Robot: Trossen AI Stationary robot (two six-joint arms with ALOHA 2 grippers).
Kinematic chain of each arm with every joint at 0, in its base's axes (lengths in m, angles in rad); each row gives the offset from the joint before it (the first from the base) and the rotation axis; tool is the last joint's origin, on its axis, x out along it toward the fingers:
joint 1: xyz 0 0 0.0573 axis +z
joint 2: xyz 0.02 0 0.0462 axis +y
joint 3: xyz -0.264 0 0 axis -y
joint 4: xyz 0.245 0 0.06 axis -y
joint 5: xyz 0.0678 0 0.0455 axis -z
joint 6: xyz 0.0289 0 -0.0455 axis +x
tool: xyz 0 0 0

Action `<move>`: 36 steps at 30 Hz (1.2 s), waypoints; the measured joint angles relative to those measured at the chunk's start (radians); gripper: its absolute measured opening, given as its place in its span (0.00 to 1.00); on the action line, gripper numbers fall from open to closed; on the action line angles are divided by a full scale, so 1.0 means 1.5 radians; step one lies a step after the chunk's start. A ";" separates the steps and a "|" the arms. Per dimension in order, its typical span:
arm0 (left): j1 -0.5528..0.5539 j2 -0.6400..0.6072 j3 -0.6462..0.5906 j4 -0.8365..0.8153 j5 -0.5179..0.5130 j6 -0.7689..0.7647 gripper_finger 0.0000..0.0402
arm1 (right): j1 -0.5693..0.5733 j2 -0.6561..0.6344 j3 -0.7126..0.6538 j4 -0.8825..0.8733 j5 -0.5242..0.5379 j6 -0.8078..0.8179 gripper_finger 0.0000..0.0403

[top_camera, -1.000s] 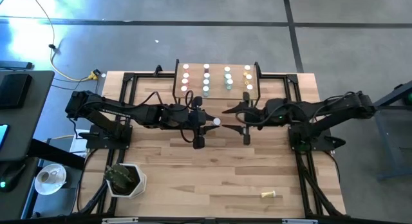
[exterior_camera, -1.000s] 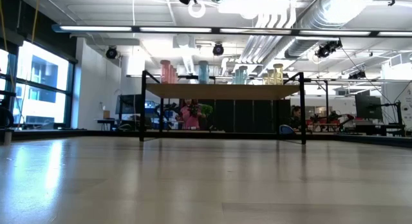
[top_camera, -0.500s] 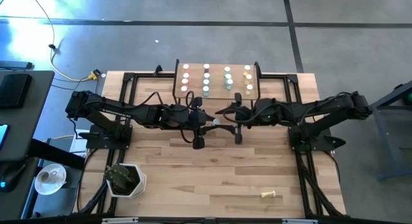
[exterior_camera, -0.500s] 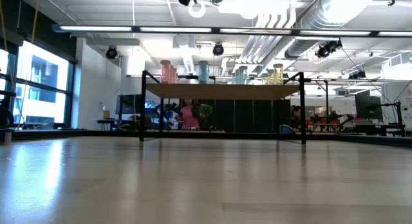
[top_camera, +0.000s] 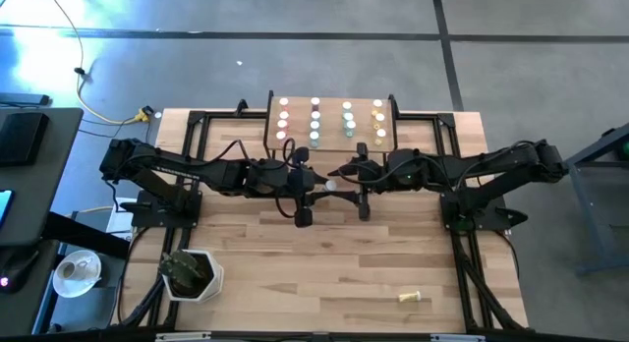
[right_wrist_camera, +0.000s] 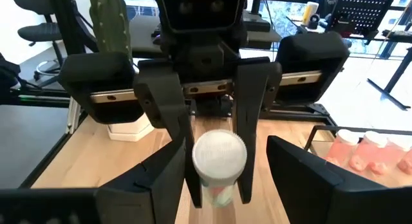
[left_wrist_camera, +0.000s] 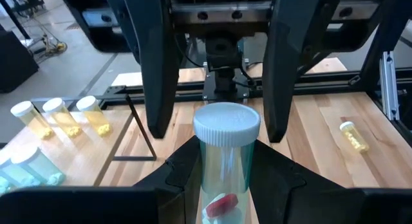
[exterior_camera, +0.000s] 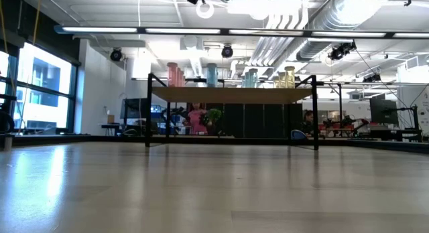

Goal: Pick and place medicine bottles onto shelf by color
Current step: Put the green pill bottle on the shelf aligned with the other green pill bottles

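A medicine bottle with a white cap and a clear blue-green body hangs above the table's middle, and my left gripper is shut on it. My right gripper is open. Its fingers stand on either side of the cap without touching it. The shelf at the table's far edge carries columns of pink, blue, green and yellow bottles, upright on their bases. One yellow bottle lies on its side near the front right. My left gripper pinches the bottle's body between its two fingers, just below the cap. The fingers come nearly level from the table's left and lie across the bottle. The cap end points up above the fingertips, lifted clear of the table.
A potted cactus stands at the front left corner. Black frame rails run along both table sides. A mug sits off the table at the left. The shelf stands on thin black legs.
My right gripper has moved toward the table's left and slightly down, rolling a little, so that its open fingers now flank the cap of the held bottle. It then stopped. My left gripper and the bottle have kept still.
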 joint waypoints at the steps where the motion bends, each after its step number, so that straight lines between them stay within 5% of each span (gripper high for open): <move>1: 0.000 0.000 0.000 0.004 0.000 0.006 0.24 | 0.000 0.000 0.000 0.000 -0.004 0.002 0.52; 9: 0.000 0.000 0.000 0.018 0.000 0.028 0.24 | -0.001 0.000 0.000 0.001 -0.004 0.002 0.50; 21: 0.000 0.000 0.000 0.017 -0.003 0.026 0.24 | 0.000 -0.001 0.000 0.001 -0.005 -0.016 0.29; 36: 0.000 0.000 0.000 0.023 -0.003 0.029 0.27 | 0.000 -0.001 0.000 0.002 -0.004 -0.016 0.29</move>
